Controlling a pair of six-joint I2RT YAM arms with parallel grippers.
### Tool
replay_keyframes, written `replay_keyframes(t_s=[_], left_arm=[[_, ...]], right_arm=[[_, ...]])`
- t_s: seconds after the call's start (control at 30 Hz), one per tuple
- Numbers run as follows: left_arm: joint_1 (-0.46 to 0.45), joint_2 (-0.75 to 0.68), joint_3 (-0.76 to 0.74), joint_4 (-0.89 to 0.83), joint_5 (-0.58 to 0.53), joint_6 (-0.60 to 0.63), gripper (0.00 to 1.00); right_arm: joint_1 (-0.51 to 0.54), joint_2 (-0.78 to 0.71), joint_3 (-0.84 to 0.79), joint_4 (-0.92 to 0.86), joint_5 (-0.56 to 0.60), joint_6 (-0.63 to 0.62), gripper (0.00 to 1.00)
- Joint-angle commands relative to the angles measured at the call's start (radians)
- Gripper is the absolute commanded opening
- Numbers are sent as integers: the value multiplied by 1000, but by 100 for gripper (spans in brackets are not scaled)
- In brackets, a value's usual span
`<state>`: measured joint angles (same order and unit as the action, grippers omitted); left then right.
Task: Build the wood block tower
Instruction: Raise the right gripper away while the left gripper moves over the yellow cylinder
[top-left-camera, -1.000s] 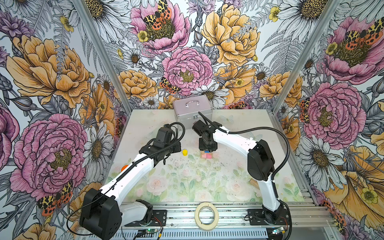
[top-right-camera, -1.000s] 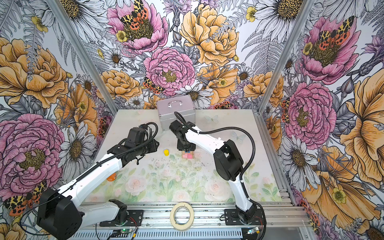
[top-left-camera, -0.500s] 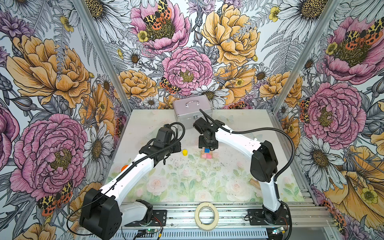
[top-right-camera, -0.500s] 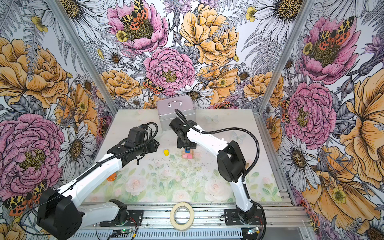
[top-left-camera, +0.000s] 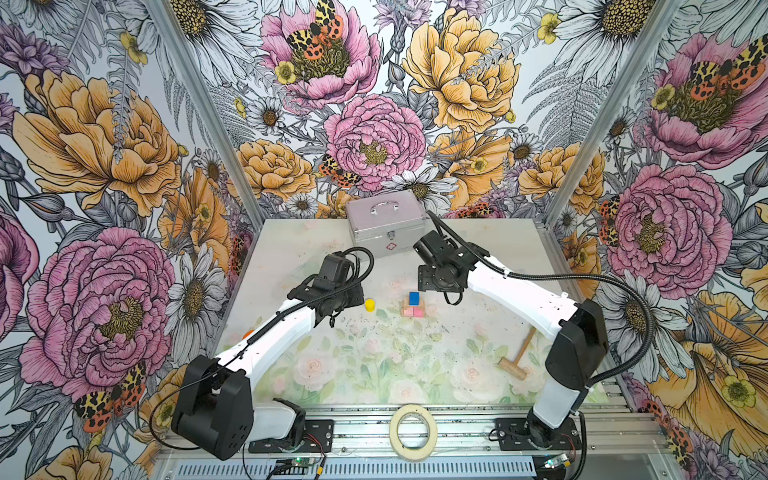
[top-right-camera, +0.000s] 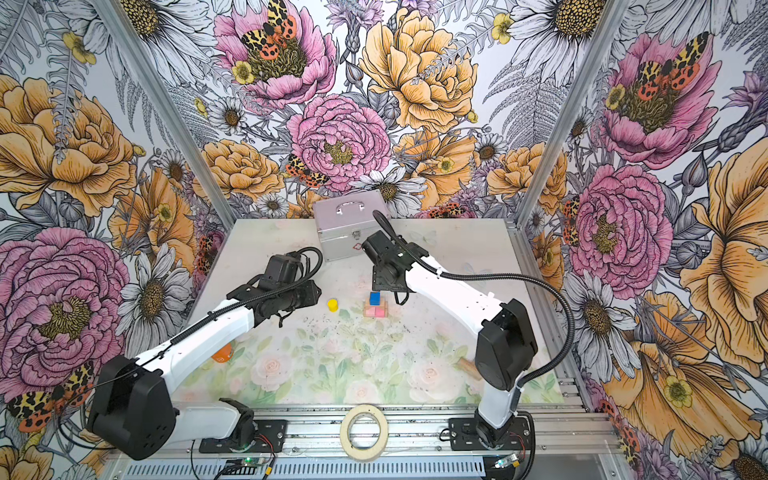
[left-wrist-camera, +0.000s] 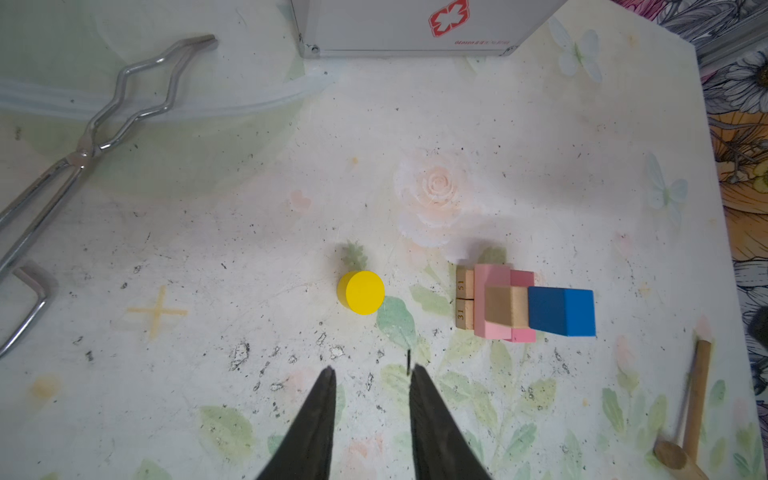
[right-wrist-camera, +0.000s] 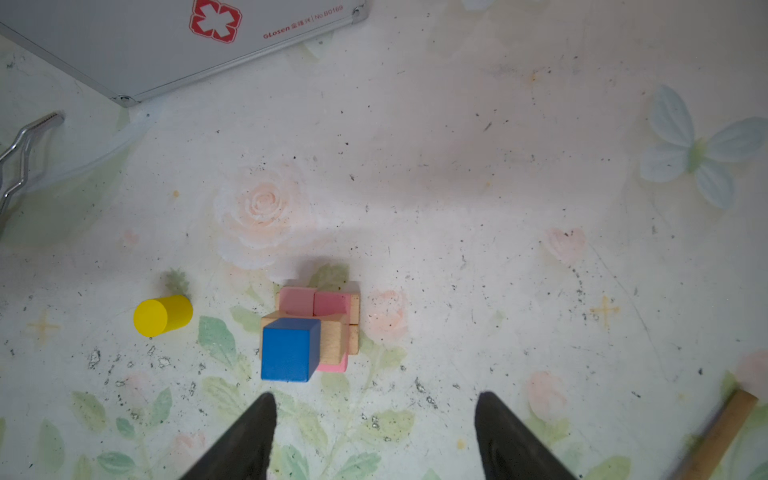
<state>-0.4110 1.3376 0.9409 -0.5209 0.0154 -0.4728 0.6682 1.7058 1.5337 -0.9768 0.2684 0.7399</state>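
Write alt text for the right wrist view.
A blue block sits atop a small stack of pink bricks and tan bricks on a floral table, with a yellow cylinder apart beside it. The right pincer is open and empty; a silver case lies beyond.

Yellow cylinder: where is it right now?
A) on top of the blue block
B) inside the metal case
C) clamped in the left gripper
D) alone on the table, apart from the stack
D: the yellow cylinder sits by itself, apart from the stack topped by the blue block, and the left gripper is open and empty.
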Motion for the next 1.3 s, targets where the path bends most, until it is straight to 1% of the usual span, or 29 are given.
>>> replay_keyframes(t_s=[0.0,0.13,0.23,0.4,0.53,0.77,1.0,1.27], left_arm=[[-4,-3,42,-13,-15,-20,32],[-28,1,66,-51,-60,-29,34],[-46,17,91,-96,-107,-27,37],[-73,63,130,-155,-157,-28,46],[-87,107,167,-190,-183,-25,52],[-109,186,206,-208,-195,-29,56],[-118,253,264,-260,-218,2,66],[-117,330,295,-267,-207,29,68]], right_arm=[[-32,-140,-106,157,34,-22,82],[-71,-285,-260,274,46,-41,88],[-99,-361,-349,327,39,-58,92],[-135,-434,-445,361,31,-77,99],[-162,-479,-520,425,-2,-85,100],[-198,-494,-577,470,-44,-93,100],[-209,-501,-608,485,-48,-91,100],[-219,-525,-658,532,-44,-102,100]])
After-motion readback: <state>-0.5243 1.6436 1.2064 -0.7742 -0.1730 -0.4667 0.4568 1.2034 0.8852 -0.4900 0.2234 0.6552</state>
